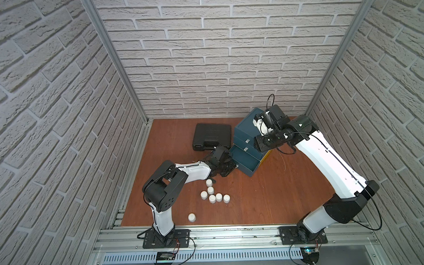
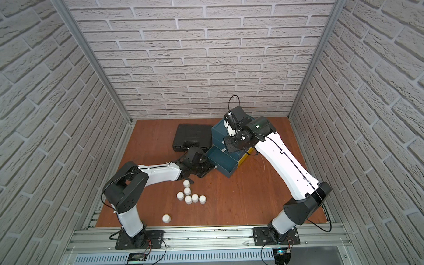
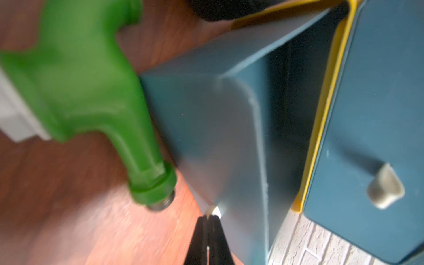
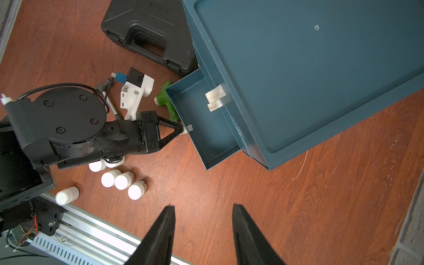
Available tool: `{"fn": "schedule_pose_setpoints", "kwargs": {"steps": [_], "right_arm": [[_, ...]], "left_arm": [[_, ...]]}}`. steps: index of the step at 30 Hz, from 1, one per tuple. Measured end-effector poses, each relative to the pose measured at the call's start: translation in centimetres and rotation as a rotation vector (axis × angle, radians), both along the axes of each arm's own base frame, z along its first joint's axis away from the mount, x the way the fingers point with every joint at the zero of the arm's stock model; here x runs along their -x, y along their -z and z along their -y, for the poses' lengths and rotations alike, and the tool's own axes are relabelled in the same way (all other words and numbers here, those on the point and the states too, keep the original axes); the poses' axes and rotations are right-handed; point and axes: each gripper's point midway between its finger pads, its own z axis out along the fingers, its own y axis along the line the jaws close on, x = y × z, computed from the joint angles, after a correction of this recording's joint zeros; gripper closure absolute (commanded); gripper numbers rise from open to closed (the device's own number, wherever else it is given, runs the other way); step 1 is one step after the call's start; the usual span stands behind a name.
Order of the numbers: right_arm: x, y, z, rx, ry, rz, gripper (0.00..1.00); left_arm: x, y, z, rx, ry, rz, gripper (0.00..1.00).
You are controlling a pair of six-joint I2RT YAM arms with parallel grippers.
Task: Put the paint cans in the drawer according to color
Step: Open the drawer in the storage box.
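Observation:
Several white paint cans (image 1: pixel 212 198) (image 2: pixel 188 199) (image 4: pixel 124 180) stand in a loose group on the wooden floor, and one more (image 1: pixel 192 217) stands alone near the front rail. The bottom drawer (image 1: pixel 246 161) (image 2: pixel 223 160) (image 4: pixel 206 128) of the blue cabinet is pulled out, and its inside looks bare. My left gripper (image 3: pixel 207 216) (image 4: pixel 183 131) (image 1: pixel 234 165) is shut on the thin white handle tab (image 3: pixel 216 210) (image 4: pixel 189 128) on the drawer's front. High over the floor beside the cabinet, my right gripper (image 4: pixel 203 206) is open and holds nothing.
The blue cabinet (image 1: pixel 247 127) (image 4: pixel 309 75) has two shut drawers above the open one, each with a white handle (image 3: pixel 385 188). A black case (image 1: pixel 212 136) (image 4: pixel 149 34) lies behind. A green toy drill (image 3: pixel 80 80) (image 4: pixel 166 101) lies by the open drawer's front.

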Motion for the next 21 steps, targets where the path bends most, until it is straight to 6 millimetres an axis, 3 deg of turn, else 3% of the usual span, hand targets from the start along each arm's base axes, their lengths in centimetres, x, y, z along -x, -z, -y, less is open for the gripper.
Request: {"fn": "schedule_pose_setpoints", "kwargs": {"steps": [7, 21], "right_arm": [[-0.1, -0.1, -0.2, -0.011, -0.004, 0.003, 0.53], [0.0, -0.1, -0.6, -0.028, -0.013, 0.000, 0.53]], "left_arm": [[1.5, -0.7, -1.0, -0.031, 0.023, -0.008, 1.00], [5.5, 0.4, -4.0, -0.110, 0.067, -0.080, 1.00]]}}
